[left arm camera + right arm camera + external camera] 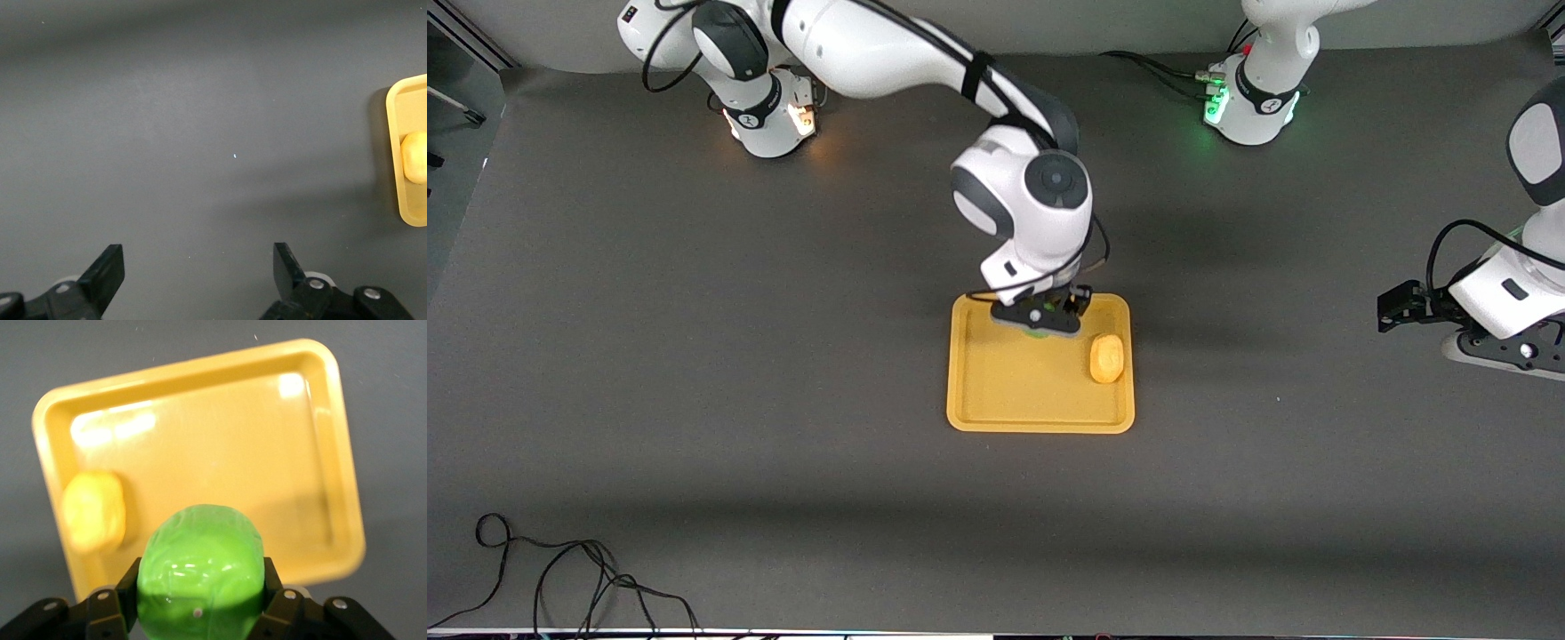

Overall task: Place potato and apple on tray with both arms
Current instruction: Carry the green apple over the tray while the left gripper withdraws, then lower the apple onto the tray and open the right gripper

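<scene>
The yellow-orange tray (1005,391) lies mid-table. The potato (1107,358) rests on it near the rim toward the left arm's end; it also shows in the right wrist view (93,510) and the left wrist view (415,157). My right gripper (1039,331) is over the tray's edge nearest the robots, shut on the green apple (200,570); only a sliver of the apple (1037,334) shows in the front view. The tray fills the right wrist view (267,453). My left gripper (199,267) is open and empty, up at the left arm's end of the table (1405,307), and waits there.
A black cable (560,578) lies at the table's edge nearest the front camera, toward the right arm's end. The tray's rim (400,160) shows at the edge of the left wrist view. The table around the tray is bare grey.
</scene>
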### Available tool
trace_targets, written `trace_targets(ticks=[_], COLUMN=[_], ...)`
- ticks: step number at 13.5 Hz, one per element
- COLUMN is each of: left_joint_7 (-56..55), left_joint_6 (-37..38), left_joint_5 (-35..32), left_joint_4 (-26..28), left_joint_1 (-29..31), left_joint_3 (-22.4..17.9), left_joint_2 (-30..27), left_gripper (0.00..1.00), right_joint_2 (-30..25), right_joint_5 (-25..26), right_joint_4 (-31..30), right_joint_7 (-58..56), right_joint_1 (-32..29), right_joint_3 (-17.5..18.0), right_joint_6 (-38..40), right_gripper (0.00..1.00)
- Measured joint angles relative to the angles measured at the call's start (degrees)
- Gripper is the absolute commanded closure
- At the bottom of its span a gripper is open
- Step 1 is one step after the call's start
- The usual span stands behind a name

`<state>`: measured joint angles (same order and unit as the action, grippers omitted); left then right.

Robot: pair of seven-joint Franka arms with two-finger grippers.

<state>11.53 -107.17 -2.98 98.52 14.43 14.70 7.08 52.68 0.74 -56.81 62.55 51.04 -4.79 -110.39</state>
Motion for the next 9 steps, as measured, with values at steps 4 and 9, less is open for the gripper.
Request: trace_targets(ticks=[4,9], left_joint_7=[-0.2,-0.2], left_joint_6=[-0.8,-0.5], left_joint_5=[0.9,1.0], left_joint_4=[-0.8,-0.7], left_joint_1=[0.9,1.1], left_joint_3=[-0.1,0.0], left_joint_2=[-0.3,-0.1], left_gripper=[0.00,0.00], right_joint_2=[5.6,8.9], right_joint_5=[0.5,1.2], right_joint_4=[0.6,0.8], right_joint_7=[0.0,0.0], right_joint_1=[-1.6,-2.7], right_joint_3=[-0.2,-0.2], right_joint_6=[-6.6,-10.2], right_gripper=[0.41,0.41])
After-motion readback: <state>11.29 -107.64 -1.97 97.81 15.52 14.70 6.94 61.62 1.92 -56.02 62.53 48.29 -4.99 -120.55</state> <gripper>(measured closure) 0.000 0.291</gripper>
